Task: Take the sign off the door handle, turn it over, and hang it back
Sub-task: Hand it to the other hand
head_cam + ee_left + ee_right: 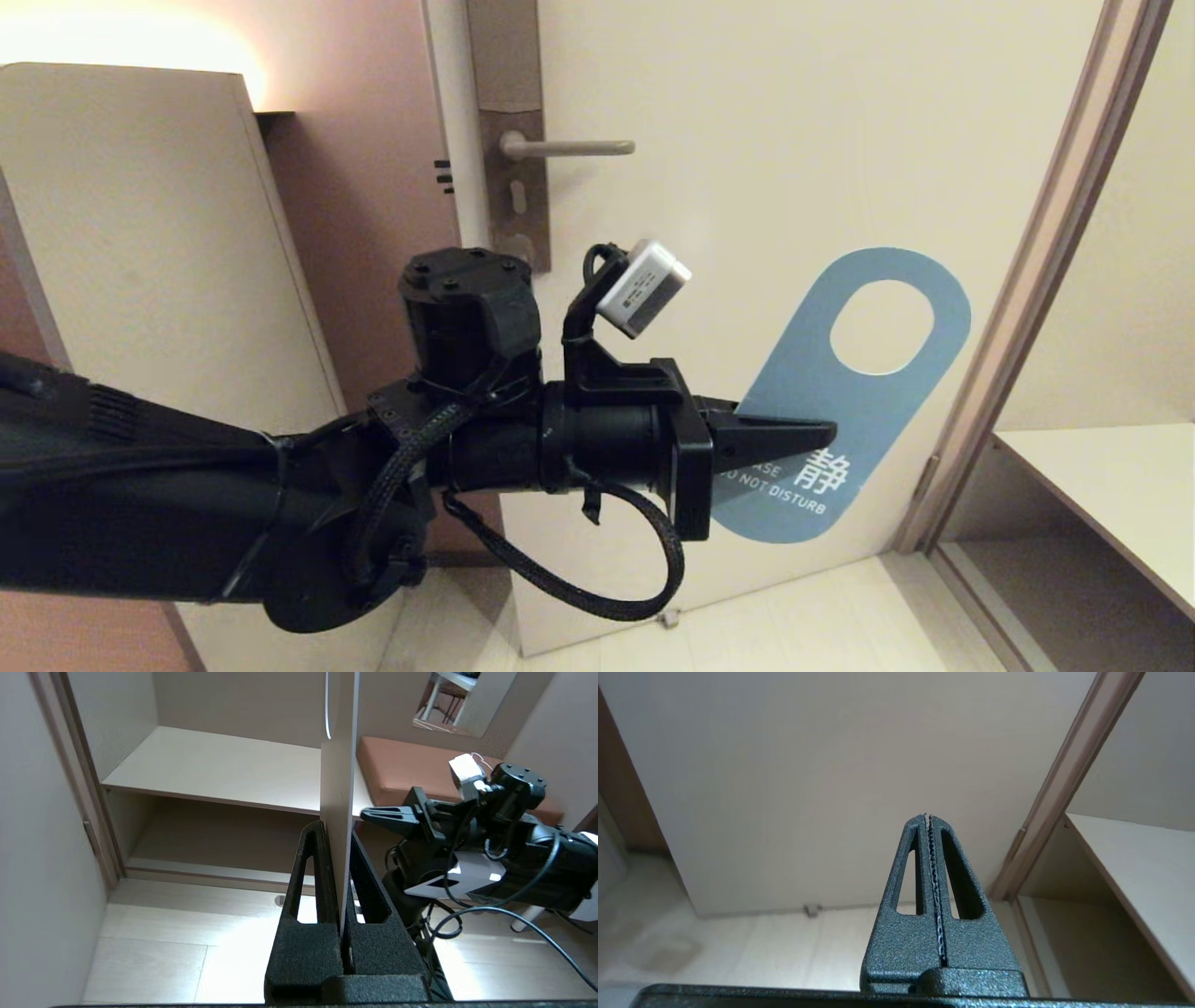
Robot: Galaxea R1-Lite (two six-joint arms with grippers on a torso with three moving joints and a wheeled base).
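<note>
gripping sign (845,392) edge, left pincer (826,434).

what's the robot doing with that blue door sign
The left claw is shut on the blue do-not-disturb sign, holding it in the air in front of the door, below and to the right of the door handle. The handle is bare, so the sign is off but not hung back. The right claw is shut, holds nothing and is idle off to the side.
</note>
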